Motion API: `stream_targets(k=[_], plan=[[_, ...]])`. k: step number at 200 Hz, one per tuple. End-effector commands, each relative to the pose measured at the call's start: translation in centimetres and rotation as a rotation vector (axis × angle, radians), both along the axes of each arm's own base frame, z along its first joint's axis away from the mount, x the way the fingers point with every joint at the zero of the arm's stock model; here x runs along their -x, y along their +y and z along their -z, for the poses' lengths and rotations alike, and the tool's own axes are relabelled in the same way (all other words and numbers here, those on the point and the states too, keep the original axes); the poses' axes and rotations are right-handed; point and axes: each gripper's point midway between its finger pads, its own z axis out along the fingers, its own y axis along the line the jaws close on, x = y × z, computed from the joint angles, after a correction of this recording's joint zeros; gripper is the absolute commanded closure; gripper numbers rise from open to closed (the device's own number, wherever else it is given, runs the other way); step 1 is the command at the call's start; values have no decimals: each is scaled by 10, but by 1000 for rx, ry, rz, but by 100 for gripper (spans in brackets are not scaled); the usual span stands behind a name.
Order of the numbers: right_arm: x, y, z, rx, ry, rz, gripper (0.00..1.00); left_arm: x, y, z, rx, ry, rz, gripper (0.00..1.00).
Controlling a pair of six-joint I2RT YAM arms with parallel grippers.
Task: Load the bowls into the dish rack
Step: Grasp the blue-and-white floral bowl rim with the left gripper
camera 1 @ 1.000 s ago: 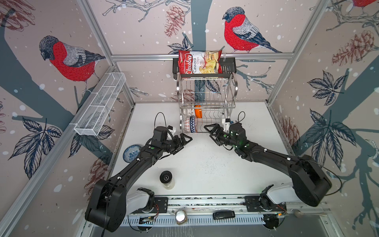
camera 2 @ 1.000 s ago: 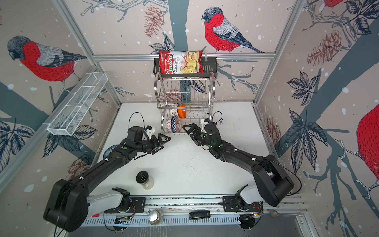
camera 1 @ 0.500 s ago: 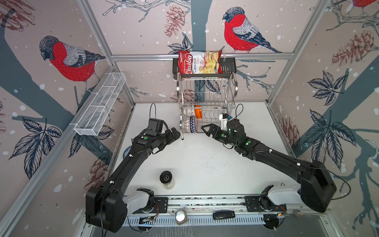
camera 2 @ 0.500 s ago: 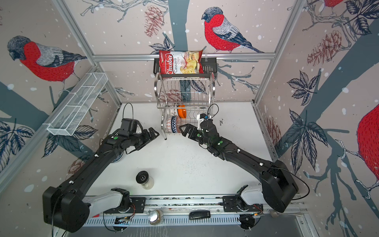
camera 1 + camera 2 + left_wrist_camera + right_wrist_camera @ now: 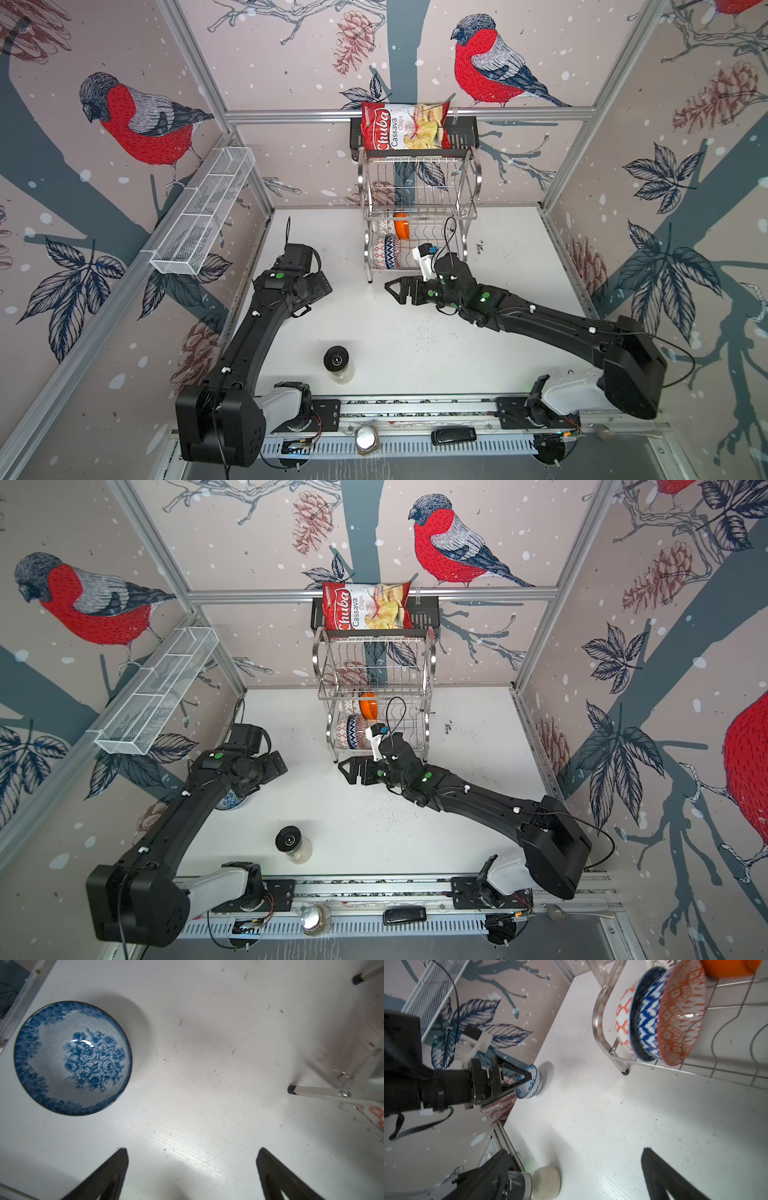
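A blue-white floral bowl (image 5: 72, 1057) stands upright on the white table by the left wall, partly under my left arm in a top view (image 5: 232, 802). My left gripper (image 5: 192, 1154) hangs open above the table just beside that bowl, nothing between its fingers; in both top views it (image 5: 318, 289) points downward. The dish rack (image 5: 419, 208) stands at the back. Its lower tier holds a red-orange patterned bowl (image 5: 681, 1014), a blue patterned bowl (image 5: 645, 1020) and a plain orange bowl (image 5: 729, 968) on edge. My right gripper (image 5: 392, 291) is open and empty in front of the rack's left legs.
A black-lidded jar (image 5: 337, 361) stands on the near left part of the table. A long white mesh tray (image 5: 203, 212) hangs on the left wall. A chips bag (image 5: 403, 126) sits in a black basket above the rack. A rack leg (image 5: 291, 1089) is close to my left gripper.
My left gripper has swung left, away from the rack, and turned down over the table beside the floral bowl. My right gripper has drawn back a little from the rack, still open.
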Motion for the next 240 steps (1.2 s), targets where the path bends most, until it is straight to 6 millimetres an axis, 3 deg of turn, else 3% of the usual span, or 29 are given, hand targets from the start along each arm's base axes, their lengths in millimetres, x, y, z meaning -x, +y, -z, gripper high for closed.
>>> stream_targets(k=[1,32,80,117,146,194,240], plan=[[9,4,7,33,2,-54,0,7,22,6,-72,46,-13,3],[4,9,4,41,-27,-59,0,4,51,25,-80,87,-51,4],[-14,36,-12,19,-11,-100,0,-14,68,39,-65,94,-47,7],[-24,46,-27,-47,-54,-80,0,-13,79,63,-29,154,-47,17],[-34,46,-27,-51,-68,-19,0,-14,82,73,-4,181,-32,25],[-48,60,-17,-25,-43,-17,0,-14,73,95,68,252,-14,56],[-65,47,-4,-10,12,37,0,-15,67,95,101,247,3,87]])
